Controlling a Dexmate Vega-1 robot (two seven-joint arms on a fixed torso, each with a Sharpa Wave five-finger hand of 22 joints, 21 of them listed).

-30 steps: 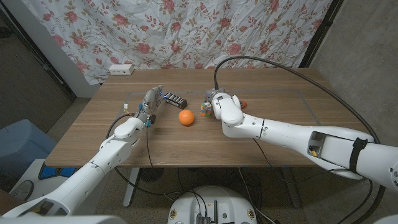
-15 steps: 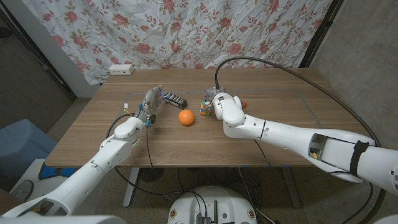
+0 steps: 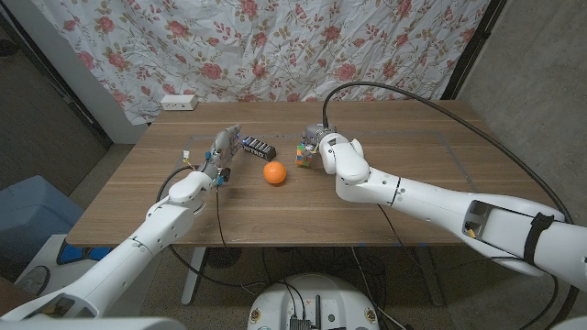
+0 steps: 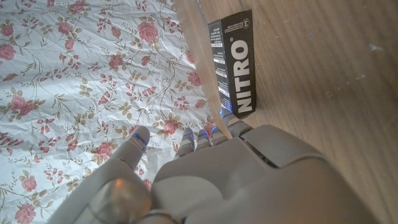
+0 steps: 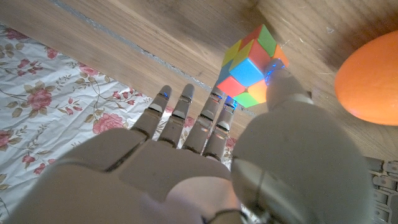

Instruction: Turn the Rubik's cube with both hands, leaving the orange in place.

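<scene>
The right hand's (image 5: 205, 155) fingers (image 5: 186, 118) are closed on the Rubik's cube. The thumb tip lies against the cube's near face, the other fingers pass beside it, and the hand grips the cube. The cube is held just above the wooden counter (image 3: 394, 147), just right of the orange (image 3: 274, 172), with the right hand (image 3: 321, 147) at the cube (image 3: 304, 153). The left hand's (image 4: 217, 180) fingers (image 4: 202, 140) point, slightly apart, at a black box (image 4: 235, 62) marked NITRO, holding nothing. From the head view, the left hand (image 3: 220, 151) stands left of that box (image 3: 258, 147). A floral curtain (image 3: 303, 46) hangs behind.
</scene>
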